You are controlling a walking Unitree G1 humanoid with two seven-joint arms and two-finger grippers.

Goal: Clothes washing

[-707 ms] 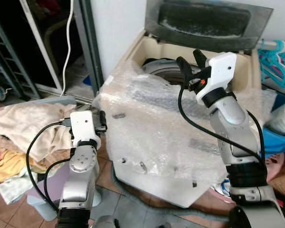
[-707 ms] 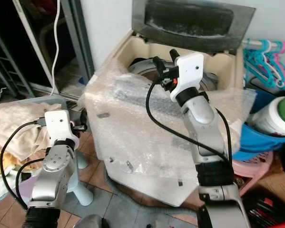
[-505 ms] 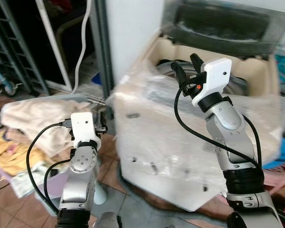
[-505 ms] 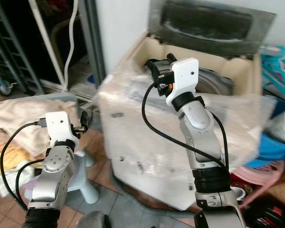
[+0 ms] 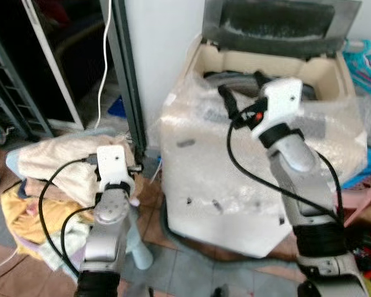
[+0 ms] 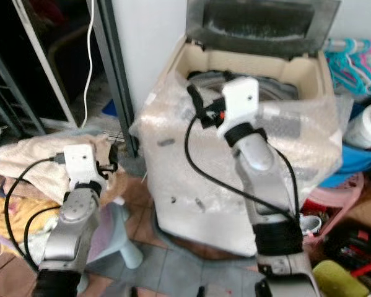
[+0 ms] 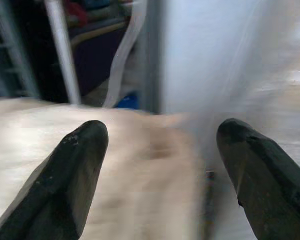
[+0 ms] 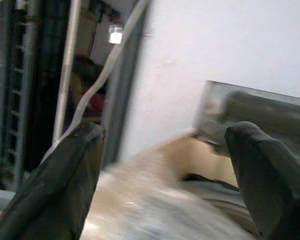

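A top-loading washing machine (image 5: 259,185) wrapped in bubble wrap stands ahead with its lid (image 5: 278,25) raised and its drum (image 5: 235,80) open. A heap of clothes (image 5: 52,170), beige on top and yellow below, lies at the left. My left gripper (image 7: 160,165) is open, low at the left, just over the beige cloth (image 7: 64,150). My right gripper (image 8: 165,170) is open and empty, raised over the machine's front rim (image 5: 235,102).
A dark metal post (image 5: 126,80) and a white cable (image 5: 104,55) stand left of the machine before a dark doorway. Turquoise hangers (image 5: 365,59), a blue tub (image 6: 358,154) and a pink basket (image 6: 334,198) crowd the right side. A pale stool (image 6: 120,241) is under my left arm.
The camera has swung and the whole scene has shifted. My right gripper stays over the machine's rim, and my left gripper now sits closer to the clothes heap.
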